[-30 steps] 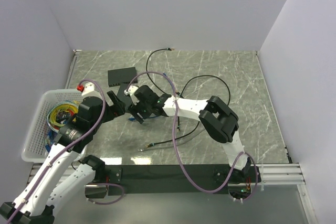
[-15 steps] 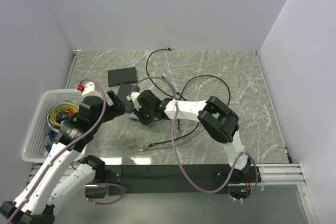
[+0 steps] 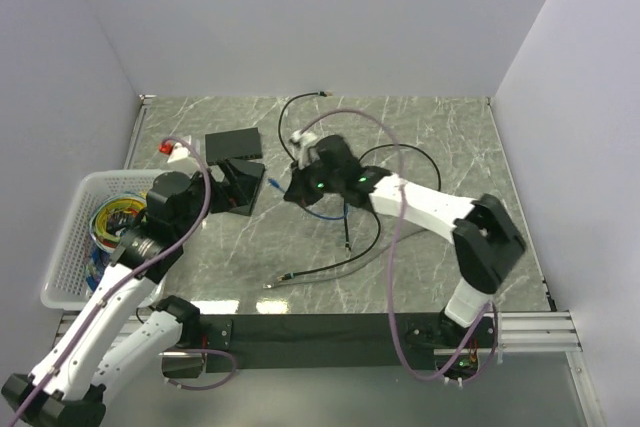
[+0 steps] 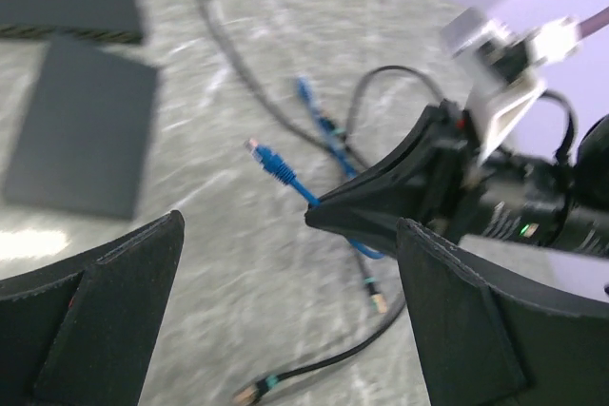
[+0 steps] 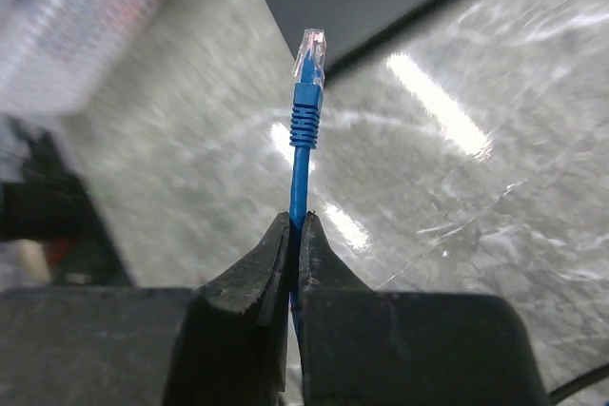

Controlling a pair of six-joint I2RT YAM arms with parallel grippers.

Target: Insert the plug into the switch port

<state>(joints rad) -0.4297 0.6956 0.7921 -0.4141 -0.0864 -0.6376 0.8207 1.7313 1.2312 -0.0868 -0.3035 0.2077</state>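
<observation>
Now that the right arm has swung rightward, the right gripper has its jaws clamped on the blue cable, plug raised and aimed left at the nearer black box, probably the switch. The left gripper waits nearby, jaws apart and empty; insertion remains undone

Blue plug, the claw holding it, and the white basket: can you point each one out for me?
blue plug [image 5: 304, 116], right wrist view, on its ribbed boot.
right gripper [image 5: 293, 227], right wrist view, midway between its shut fingertips.
white basket [image 3: 65, 237], top external view, on its left wall.
</observation>
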